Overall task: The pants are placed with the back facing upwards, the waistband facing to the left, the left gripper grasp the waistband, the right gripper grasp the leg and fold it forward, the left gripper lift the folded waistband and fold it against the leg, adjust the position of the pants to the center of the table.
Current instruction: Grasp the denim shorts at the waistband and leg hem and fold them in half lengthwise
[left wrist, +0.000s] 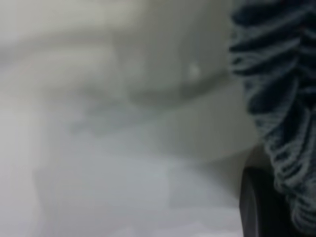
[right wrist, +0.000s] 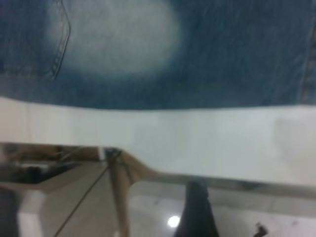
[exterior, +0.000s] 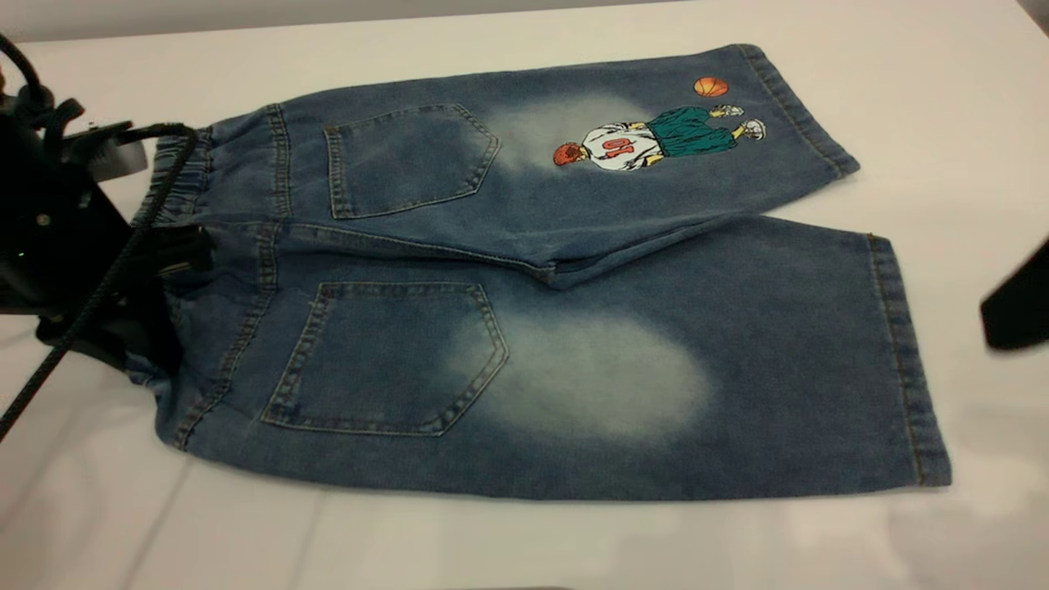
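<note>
Left arm: we see it at the exterior view's left edge, lowered over the waist end.
Left gripper (exterior: 176,254): low, black, its fingers hidden from us.
Right gripper (exterior: 1019,307): only a dark tip at the right edge, raised.

The left claw (exterior: 176,254) sits over the waistband (exterior: 176,176), its black body covering the band's near part, so whether its fingers grip the cloth can't be told. The right claw (exterior: 1016,307) is a dark blur cut off by the exterior view's right edge. The left wrist view is smeared: ruched denim, hazy tabletop (left wrist: 123,148).
</note>
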`<action>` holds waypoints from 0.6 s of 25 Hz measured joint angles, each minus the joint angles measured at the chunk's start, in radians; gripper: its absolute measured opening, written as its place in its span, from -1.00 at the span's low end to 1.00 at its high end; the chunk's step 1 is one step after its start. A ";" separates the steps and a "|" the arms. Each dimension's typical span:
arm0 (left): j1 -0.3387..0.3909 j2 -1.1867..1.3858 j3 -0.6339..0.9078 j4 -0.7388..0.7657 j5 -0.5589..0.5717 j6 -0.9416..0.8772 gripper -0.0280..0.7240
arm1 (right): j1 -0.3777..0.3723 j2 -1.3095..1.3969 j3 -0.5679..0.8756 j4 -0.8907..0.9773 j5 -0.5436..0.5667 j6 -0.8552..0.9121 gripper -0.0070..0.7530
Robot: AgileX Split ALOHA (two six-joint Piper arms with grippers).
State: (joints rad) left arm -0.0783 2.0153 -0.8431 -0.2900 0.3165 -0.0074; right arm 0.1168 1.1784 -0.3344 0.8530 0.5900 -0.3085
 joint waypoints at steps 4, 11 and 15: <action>-0.002 -0.050 0.000 -0.002 -0.001 0.000 -0.67 | 0.000 0.003 0.060 0.193 -0.035 -0.143 0.25; -0.008 -0.134 0.000 -0.002 0.004 0.000 -0.68 | 0.000 0.188 0.078 0.441 -0.093 -0.368 0.25; -0.008 -0.135 0.000 -0.002 0.010 0.001 -0.68 | 0.000 0.345 0.077 0.575 -0.087 -0.521 0.25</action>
State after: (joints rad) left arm -0.0862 1.8807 -0.8431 -0.2921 0.3263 -0.0062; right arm 0.1168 1.5233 -0.2573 1.4284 0.5030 -0.8297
